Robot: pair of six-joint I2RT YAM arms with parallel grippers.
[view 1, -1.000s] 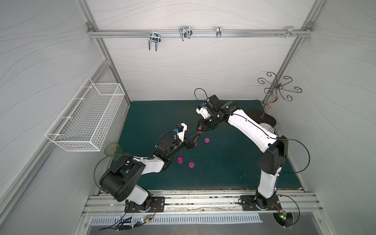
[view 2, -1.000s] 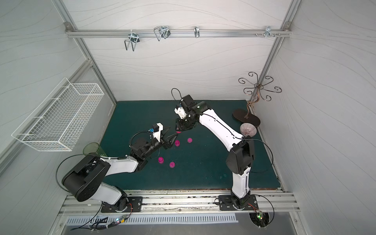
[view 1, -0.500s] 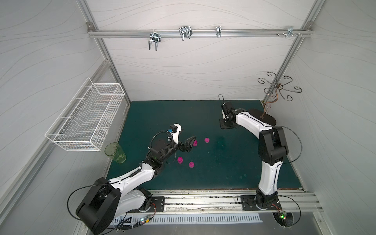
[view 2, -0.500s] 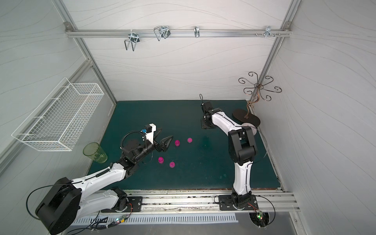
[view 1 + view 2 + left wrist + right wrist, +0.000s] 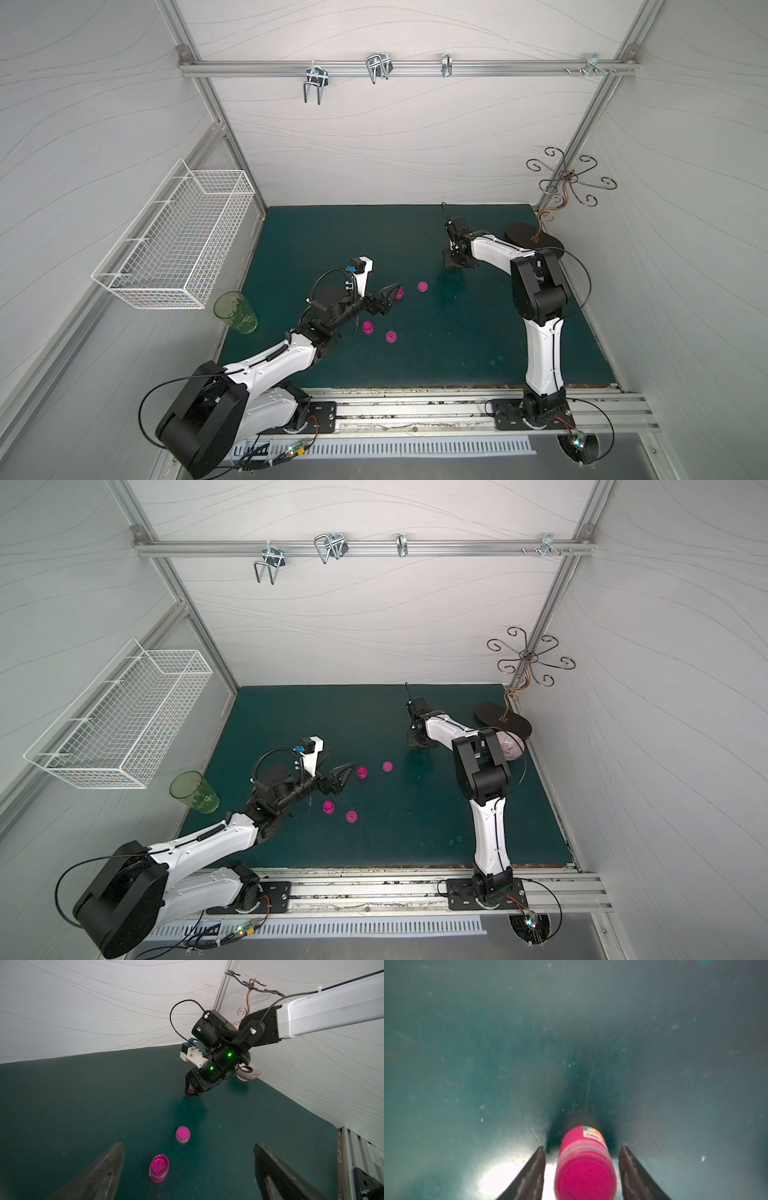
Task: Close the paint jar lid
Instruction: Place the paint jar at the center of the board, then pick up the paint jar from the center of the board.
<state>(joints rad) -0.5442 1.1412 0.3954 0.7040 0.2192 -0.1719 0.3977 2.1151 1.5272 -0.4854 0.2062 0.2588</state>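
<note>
Upright pink paint jar toward far edge of tabletop, right of middle; long axis vertical, lid on top, facing right wrist camera. right hand straddles it, fingers apart, gap each side. Both top views hide jar under that hand. left hand spread wide, gripping nothing, second pink jar just ahead.

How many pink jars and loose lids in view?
5. On the mat: open jar, lid, two more pink pieces nearby. Capped jar between the right pincer's open jaws.
</note>
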